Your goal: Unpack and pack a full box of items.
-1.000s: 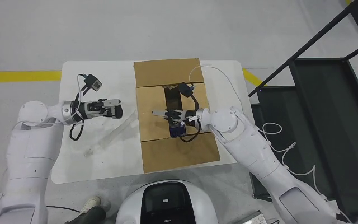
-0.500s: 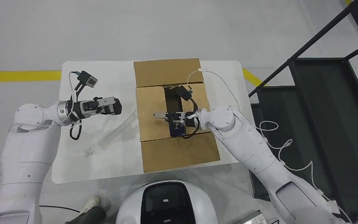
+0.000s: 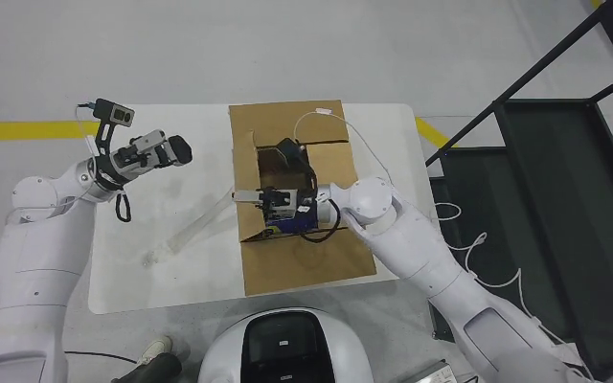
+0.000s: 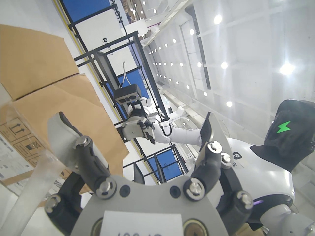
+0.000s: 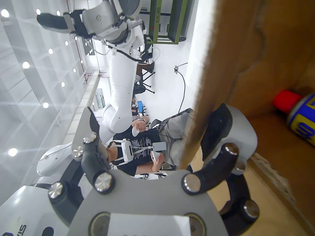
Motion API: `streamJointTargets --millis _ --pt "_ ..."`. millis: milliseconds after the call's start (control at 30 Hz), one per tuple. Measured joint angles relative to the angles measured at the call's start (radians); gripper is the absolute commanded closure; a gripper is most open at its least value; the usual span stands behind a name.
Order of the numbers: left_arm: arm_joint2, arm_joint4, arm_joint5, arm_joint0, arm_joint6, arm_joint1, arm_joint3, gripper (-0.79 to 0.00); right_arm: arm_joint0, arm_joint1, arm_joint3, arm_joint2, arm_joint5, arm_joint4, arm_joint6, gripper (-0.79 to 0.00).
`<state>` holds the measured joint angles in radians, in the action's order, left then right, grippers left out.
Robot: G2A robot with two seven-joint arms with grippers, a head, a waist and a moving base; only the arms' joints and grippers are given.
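Flap [image 5: 221,50] of the box [image 3: 287,124] sits between the right gripper's [image 5: 155,117] spread fingers; its wrist view reveals a red-capped can [image 5: 297,114] inside. Left gripper [image 4: 134,124] gapes empty beside the box.

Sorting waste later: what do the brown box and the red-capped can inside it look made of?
Brown box: matte cardboard, judging by its fibrous raw flap edge. Red-capped blue-and-yellow can: likely printed metal with a glossy plastic cap, though blurred.
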<state>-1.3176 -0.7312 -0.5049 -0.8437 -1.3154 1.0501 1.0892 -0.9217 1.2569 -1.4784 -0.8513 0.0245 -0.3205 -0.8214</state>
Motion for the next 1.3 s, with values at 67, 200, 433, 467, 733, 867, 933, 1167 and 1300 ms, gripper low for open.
streamJointTargets --millis 67,200,433,467,733,867,933,1167,1300 --pt "-0.002 -0.016 -0.002 -0.003 0.002 0.0 0.009 -0.785 0.01 0.013 -0.002 0.038 -0.004 0.006 0.029 -0.785" --pt "0.01 -0.026 0.005 -0.005 -0.005 0.001 0.017 -0.785 0.04 0.043 0.02 0.125 -0.029 0.048 0.085 -0.785" --pt "0.101 0.114 0.013 0.022 -0.013 0.01 -0.061 -0.785 0.052 0.064 0.017 0.171 -0.053 0.094 0.106 -0.785" --pt "0.114 0.134 0.009 0.029 -0.009 0.012 -0.079 -0.785 0.05 0.063 0.014 0.166 -0.053 0.092 0.101 -0.785" --pt "0.165 0.228 -0.033 0.068 0.033 0.023 -0.207 -0.785 -0.043 0.019 -0.106 0.023 -0.045 0.101 0.07 -0.785" --pt "0.182 0.288 -0.051 0.079 0.087 0.027 -0.248 -0.785 -0.132 -0.014 -0.202 -0.093 -0.048 0.113 0.069 -0.785" --pt "0.205 0.316 -0.052 0.083 0.122 0.036 -0.261 -0.785 -0.19 -0.033 -0.257 -0.166 -0.055 0.121 0.06 -0.785" --pt "0.297 0.314 -0.022 0.116 0.169 0.079 -0.314 -0.785 -0.355 -0.074 -0.373 -0.352 -0.069 0.127 0.033 -0.785" --pt "0.333 0.336 -0.016 0.142 0.19 0.098 -0.356 -0.785 -0.408 -0.085 -0.402 -0.398 -0.073 0.127 0.025 -0.785"
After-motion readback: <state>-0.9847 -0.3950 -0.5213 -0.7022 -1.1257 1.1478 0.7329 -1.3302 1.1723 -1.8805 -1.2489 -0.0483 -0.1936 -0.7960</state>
